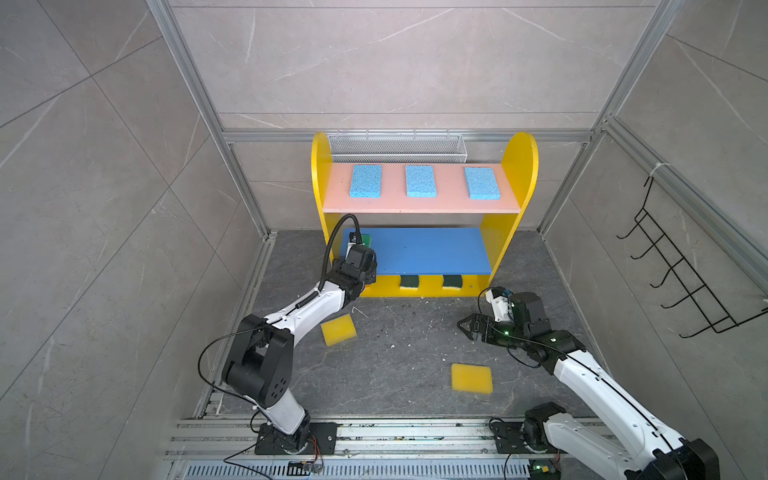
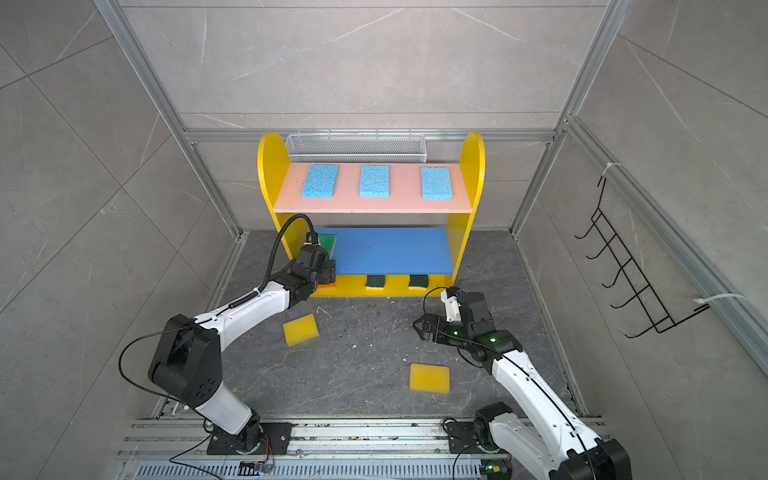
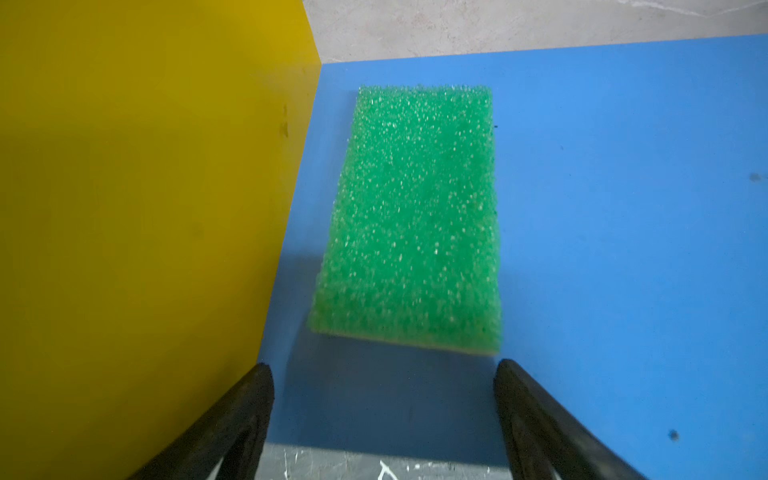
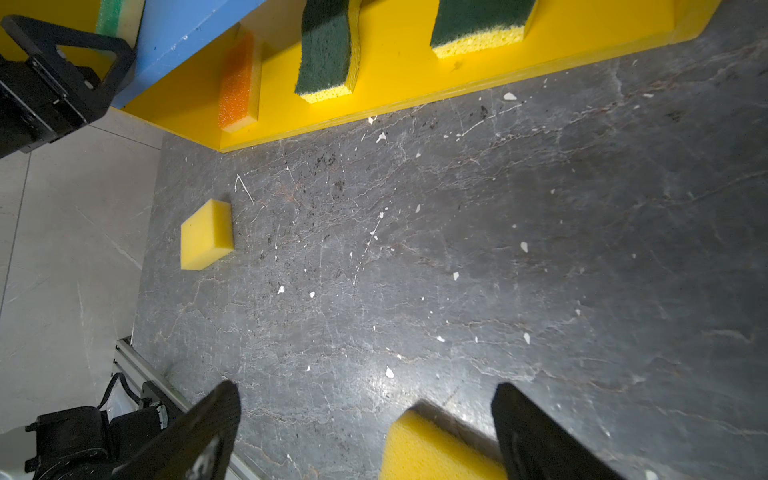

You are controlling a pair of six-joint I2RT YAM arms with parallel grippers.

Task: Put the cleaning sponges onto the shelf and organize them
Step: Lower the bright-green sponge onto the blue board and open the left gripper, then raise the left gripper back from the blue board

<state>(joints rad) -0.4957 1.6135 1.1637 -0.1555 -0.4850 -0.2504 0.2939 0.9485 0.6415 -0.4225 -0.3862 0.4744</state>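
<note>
Yellow shelf (image 1: 521,166) standing on the dark stone floor (image 1: 407,345): its pink top board (image 1: 440,203) carries three light blue sponges (image 1: 365,181) (image 1: 420,181) (image 1: 482,183) in a row, apart, and its blue middle board (image 1: 428,251) carries one bright green sponge (image 3: 409,224) lying flat just beside a side panel. The yellow bottom board (image 4: 395,70) holds an orange sponge (image 4: 237,83) and two dark-green scourers (image 4: 326,45) (image 4: 478,20), side by side. Two yellow sponges (image 1: 339,329) (image 1: 471,377) lie on the floor before the shelf, well apart.

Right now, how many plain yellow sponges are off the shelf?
2, both on the dark floor: one yellow sponge near the left end of the shelf, the other farther forward, right of centre. None looks hidden.
</note>
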